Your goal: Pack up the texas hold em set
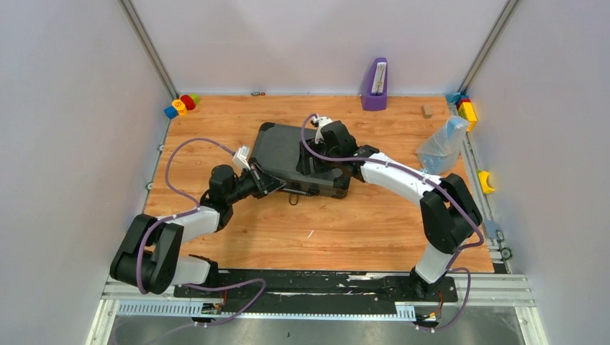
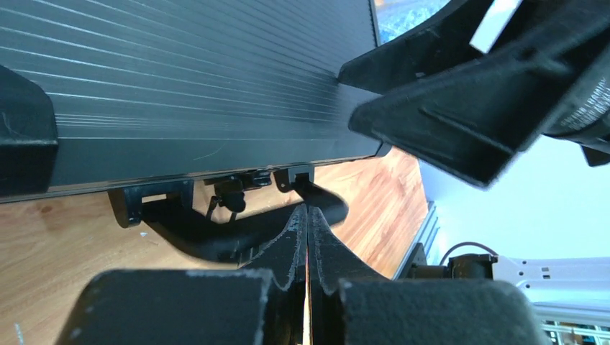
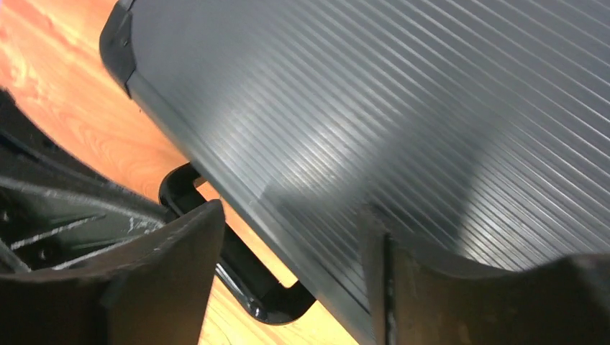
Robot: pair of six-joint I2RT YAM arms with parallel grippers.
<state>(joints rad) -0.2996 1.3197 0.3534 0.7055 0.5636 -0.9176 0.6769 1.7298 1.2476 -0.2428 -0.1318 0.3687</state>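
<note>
Left gripper (image 2: pixel 308 215): jaws together, empty, just off case's 7 o'clock corner, by handle (image 2: pixel 208 241). Right gripper (image 3: pixel 288 215): jaws apart, nothing clamped, over lid's 3 o'clock half. Case (image 1: pixel 288 154): closed, flat on table (image 1: pixel 360 237), slightly toward 12 o'clock from centre. Looks rigid, likely heavy once loaded; ribbed lid probably slick. Best taken by handle at 6 o'clock edge, or pinched across a rim, not on flat lid.
</note>
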